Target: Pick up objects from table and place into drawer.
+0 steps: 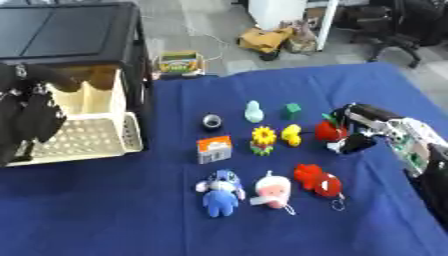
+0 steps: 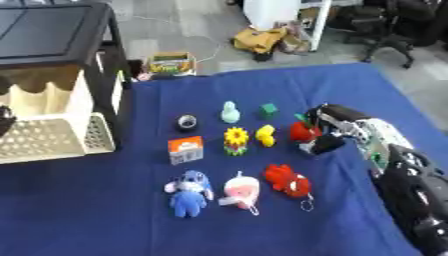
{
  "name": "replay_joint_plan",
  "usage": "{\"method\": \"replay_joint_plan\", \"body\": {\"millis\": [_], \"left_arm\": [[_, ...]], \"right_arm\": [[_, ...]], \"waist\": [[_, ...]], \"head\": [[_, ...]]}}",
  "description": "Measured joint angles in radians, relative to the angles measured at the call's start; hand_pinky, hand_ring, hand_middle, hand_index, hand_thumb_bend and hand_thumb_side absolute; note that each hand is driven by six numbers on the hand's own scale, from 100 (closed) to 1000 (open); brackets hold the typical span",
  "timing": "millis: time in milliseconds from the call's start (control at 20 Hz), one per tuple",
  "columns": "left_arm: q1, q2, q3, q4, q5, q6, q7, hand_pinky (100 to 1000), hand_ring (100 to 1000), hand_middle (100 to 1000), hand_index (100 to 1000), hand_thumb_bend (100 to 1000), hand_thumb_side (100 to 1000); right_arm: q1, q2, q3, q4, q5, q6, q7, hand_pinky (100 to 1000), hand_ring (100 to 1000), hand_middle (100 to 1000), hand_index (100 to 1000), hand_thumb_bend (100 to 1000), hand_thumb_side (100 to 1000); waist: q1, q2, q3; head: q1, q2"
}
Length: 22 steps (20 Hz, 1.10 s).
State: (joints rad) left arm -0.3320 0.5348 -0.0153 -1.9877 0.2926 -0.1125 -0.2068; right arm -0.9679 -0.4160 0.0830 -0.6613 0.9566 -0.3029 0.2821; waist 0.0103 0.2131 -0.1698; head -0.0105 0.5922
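Ten small toys on blue table; one drawer; two robot hands.

Cream drawer pulled open at left, perforated walls. Toys on blue bench: red apple far right; duck, sunflower, orange box mid-row; blue plush, pink plush, red plush nearest.

Deep blue cloth over the table. Black frame round a cream perforated plastic drawer. Near the cloth's middle, a yellow-petalled toy flower, a yellow duck figure, a small green block. Toward the right edge, a red apple-shaped toy.
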Motion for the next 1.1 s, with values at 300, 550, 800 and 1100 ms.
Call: {"method": "replay_joint_plan", "body": {"millis": [300, 550, 800, 1100], "left_arm": [[0.0, 0.0, 0.0, 0.0, 0.005, 0.002, 0.002, 100, 100, 100, 682, 167, 1000], [0.0, 0.0, 0.0, 0.0, 0.006, 0.004, 0.002, 100, 100, 100, 682, 170, 1000], [0.0, 0.0, 0.0, 0.0, 0.01, 0.008, 0.004, 100, 100, 100, 681, 173, 1000], [0.0, 0.0, 0.0, 0.0, 0.016, 0.015, 0.005, 100, 100, 100, 681, 176, 1000]], "right_arm": [[0.0, 0.004, -0.003, 0.0, -0.008, 0.02, -0.041, 472, 584, 528, 698, 100, 351], [-0.001, 0.008, -0.003, -0.004, -0.025, 0.028, -0.062, 462, 582, 522, 692, 100, 320], [-0.004, 0.009, -0.002, -0.017, -0.048, 0.033, -0.076, 442, 571, 507, 680, 100, 298], [-0.012, 0.011, 0.003, -0.038, -0.07, 0.04, -0.105, 427, 557, 491, 665, 100, 304]], "waist": [[0.0, -0.003, 0.005], [0.0, -0.003, 0.005], [0.0, -0.004, 0.004], [-0.001, -0.004, 0.002]], "head": [[-0.001, 0.0], [-0.001, 0.0], [-0.001, 0.0], [-0.001, 0.0]]}}
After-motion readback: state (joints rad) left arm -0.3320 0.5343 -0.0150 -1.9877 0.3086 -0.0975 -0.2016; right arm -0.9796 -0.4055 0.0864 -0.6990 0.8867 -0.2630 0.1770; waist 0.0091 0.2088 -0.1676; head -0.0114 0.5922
